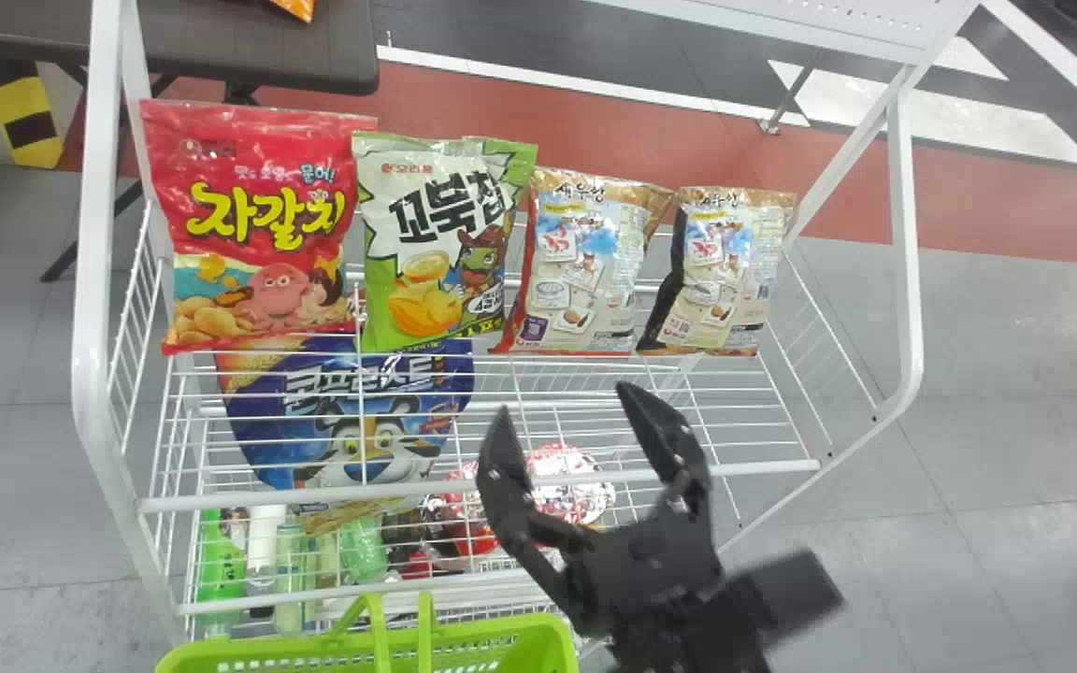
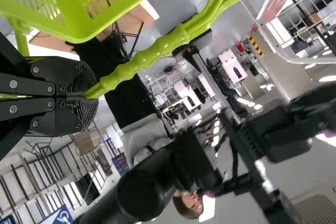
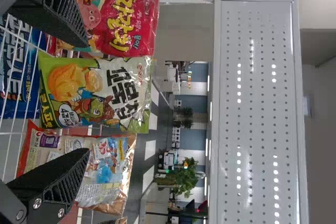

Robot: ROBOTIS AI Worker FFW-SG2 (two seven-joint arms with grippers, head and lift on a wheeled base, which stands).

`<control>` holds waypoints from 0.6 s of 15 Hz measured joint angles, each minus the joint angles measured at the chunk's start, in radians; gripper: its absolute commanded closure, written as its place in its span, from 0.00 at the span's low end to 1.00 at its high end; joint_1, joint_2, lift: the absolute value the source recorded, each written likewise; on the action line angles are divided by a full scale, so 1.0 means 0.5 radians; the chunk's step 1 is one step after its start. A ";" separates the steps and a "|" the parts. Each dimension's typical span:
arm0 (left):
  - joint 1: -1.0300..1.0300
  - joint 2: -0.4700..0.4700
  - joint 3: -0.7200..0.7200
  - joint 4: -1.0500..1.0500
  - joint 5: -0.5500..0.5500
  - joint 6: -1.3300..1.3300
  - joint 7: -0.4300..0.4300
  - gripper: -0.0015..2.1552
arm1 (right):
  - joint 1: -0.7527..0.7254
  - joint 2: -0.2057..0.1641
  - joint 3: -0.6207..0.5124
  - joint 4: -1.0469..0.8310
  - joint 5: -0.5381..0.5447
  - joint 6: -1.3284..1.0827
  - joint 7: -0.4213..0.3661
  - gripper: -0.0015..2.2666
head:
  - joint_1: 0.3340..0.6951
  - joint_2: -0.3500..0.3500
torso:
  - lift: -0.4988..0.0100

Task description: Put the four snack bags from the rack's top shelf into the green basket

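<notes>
Red foil packs the octopus snack bag (image 1: 263, 224) at the left end of the rack's top shelf (image 1: 479, 488); beside it stand the green-and-white turtle snack bag (image 1: 436, 248), then a beige shrimp snack bag (image 1: 585, 271) and its near twin (image 1: 730, 271). All four face outward in a row, presumably so each can be pinched from the front without dragging its neighbour.

The left gripper (image 2: 90, 98) has its jaws closed on the handle (image 2: 163, 46) of the green basket (image 2: 79, 19), which hangs low before the rack; that grip likely keeps the basket ready for a short drop. The right gripper (image 1: 565, 400) is in front of the shelf, its jaws wide apart with nothing between them, a spread that seems meant to straddle a plump bag. Picking the first bag looks like the step in hand; a careless closing could crumple it or nudge the next one over.
</notes>
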 measured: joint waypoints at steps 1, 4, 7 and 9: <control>-0.010 0.002 -0.004 0.008 0.002 0.003 0.000 0.98 | -0.146 0.000 0.039 0.086 -0.006 0.088 0.005 0.05 | 1.00 0.00 | 0.98; -0.037 0.016 -0.010 0.035 0.027 0.005 -0.006 0.98 | -0.611 0.012 0.218 0.377 -0.035 0.351 0.019 0.05 | 1.00 0.06 | 0.98; -0.064 0.038 -0.016 0.064 0.069 -0.002 -0.006 0.98 | -1.016 0.100 0.385 0.728 -0.040 0.430 0.048 0.05 | 1.00 0.28 | 0.98; -0.076 0.047 -0.020 0.079 0.089 -0.007 -0.006 0.98 | -1.219 0.145 0.447 0.941 -0.040 0.433 0.079 0.05 | 1.00 0.40 | 0.98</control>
